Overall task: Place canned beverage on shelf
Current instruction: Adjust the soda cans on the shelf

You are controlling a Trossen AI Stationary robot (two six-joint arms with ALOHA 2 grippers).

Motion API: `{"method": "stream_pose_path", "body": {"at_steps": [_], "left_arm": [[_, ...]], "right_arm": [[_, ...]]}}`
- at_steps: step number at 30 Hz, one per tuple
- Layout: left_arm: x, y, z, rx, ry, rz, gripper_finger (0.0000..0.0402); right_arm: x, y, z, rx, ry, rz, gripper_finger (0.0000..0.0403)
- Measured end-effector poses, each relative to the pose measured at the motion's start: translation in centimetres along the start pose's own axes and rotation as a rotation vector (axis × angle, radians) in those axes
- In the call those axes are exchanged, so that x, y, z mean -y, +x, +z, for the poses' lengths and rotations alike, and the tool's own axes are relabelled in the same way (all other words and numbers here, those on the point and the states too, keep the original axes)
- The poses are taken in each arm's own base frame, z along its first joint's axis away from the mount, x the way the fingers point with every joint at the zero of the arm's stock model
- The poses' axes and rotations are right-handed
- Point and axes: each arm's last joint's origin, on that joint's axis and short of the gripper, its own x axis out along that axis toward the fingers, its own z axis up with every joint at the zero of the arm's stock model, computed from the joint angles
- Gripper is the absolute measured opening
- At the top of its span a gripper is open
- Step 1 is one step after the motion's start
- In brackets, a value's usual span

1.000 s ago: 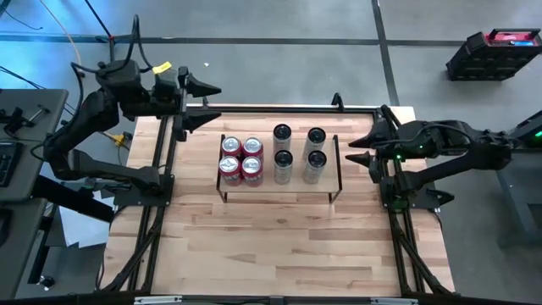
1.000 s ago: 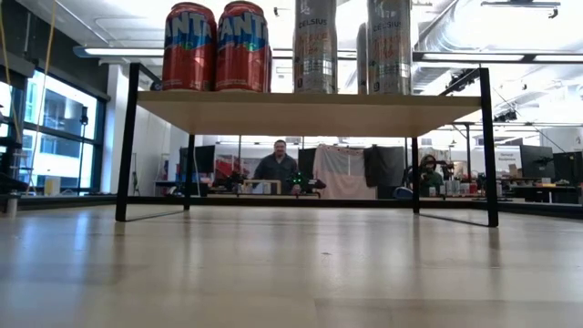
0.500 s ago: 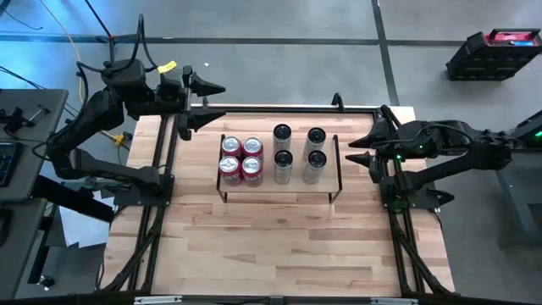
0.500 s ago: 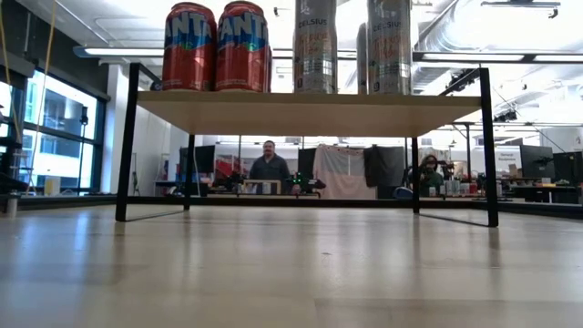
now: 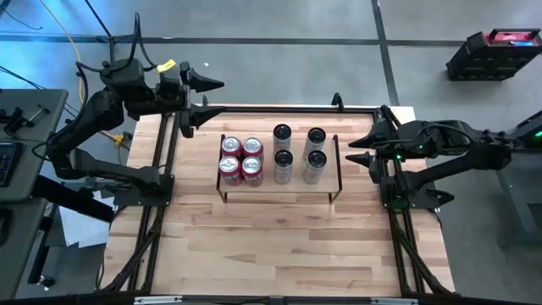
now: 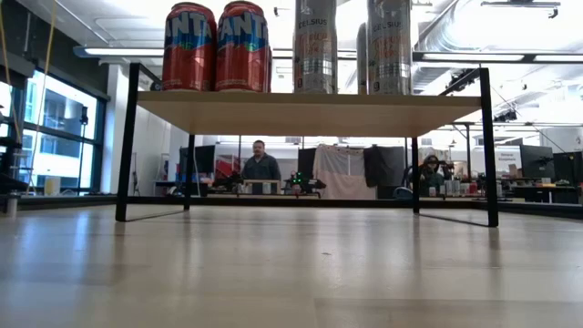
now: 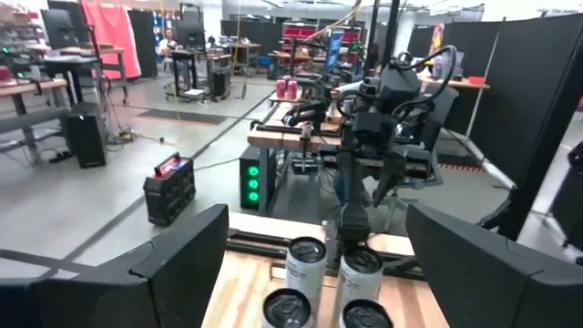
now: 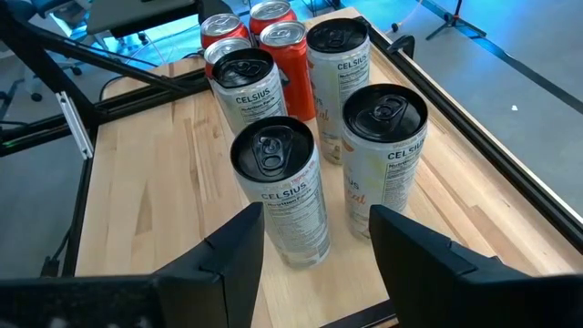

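The shelf stands at the middle of the table, its light board on black wire legs. Several red cans stand upright on its left half and several slim silver cans on its right half. My left gripper hovers open above the table's far left corner, level, pointing across toward the silver cans. My right gripper hovers open just off the shelf's right end, tipped down toward the silver cans, with nothing between its fingers. Red cans show behind them.
Black rails run along the table's left, right and far edges. Bare wooden tabletop lies between the shelf and the near edge. Beyond the table, people show in the room, and a black-and-red case sits on the floor.
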Motion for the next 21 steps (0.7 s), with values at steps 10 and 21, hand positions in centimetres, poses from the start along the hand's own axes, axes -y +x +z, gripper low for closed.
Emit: {"method": "stream_pose_path", "body": {"at_steps": [10,21], "left_arm": [[-1.0,-0.2,0.0,0.008,0.035,0.333,0.0326],[-1.0,-1.1,-2.0,-0.213,0.053,0.371,0.0326]], "right_arm": [[0.0,0.0,0.0,0.000,0.000,0.000,0.0184],[0.0,0.0,0.0,-0.001,0.000,0.000,0.0184]]}}
